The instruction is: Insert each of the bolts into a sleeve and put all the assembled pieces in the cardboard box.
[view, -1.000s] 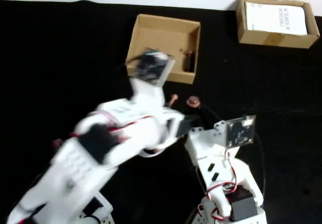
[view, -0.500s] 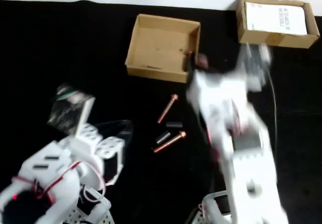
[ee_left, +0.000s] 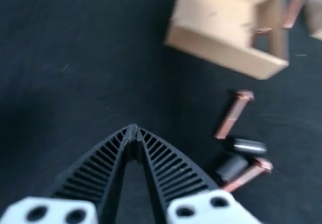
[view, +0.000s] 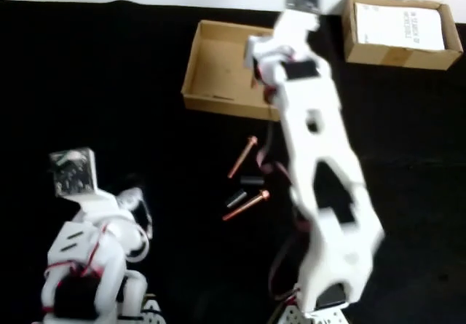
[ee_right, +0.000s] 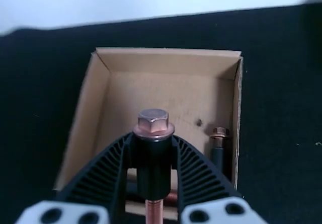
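My right gripper is shut on a copper bolt in a black sleeve, held upright over the open cardboard box. One assembled piece lies against the box's wall. In the high view the right arm stretches to the box. On the black table lie a bare bolt, a loose sleeve, another sleeve and a second bolt. My left gripper is shut and empty, short of these parts, with the left arm folded back at the near left.
A second cardboard box with a white sheet in it stands at the far right. The black table lies bare left of the box. The arm bases sit along the near edge.
The left arm has pulled back from the middle of the table to the near left. The right arm has swung out and carried its sleeved bolt over the cardboard box.
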Robot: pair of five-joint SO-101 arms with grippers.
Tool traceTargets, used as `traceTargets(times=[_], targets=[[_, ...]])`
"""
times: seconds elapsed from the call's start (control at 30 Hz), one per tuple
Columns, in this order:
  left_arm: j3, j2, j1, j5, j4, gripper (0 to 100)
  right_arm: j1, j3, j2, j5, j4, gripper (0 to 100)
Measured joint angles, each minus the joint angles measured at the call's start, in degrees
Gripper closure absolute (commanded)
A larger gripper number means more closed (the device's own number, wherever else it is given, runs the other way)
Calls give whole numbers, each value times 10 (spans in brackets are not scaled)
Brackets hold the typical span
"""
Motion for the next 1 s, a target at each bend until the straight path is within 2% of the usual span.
traceTargets(times=[0.23, 0.4, 0.6, 0.77, 0.87, 1.0], targets=[[145, -4, -55, 0, -81, 984, -17, -265, 229, 45, 40, 991], [205, -4, -75, 1, -121, 984, -22, -389, 339, 69, 76, 981], [206, -4, -77, 2, -126, 984, -25, -453, 367, 71, 188, 860], [207, -4, -77, 2, -127, 984, -42, -537, 366, 70, 270, 875], [207, -4, -77, 2, -127, 983, -54, -620, 366, 70, 359, 892], [207, -4, -81, 2, -127, 982, -77, -658, 353, 9, 498, 912]])
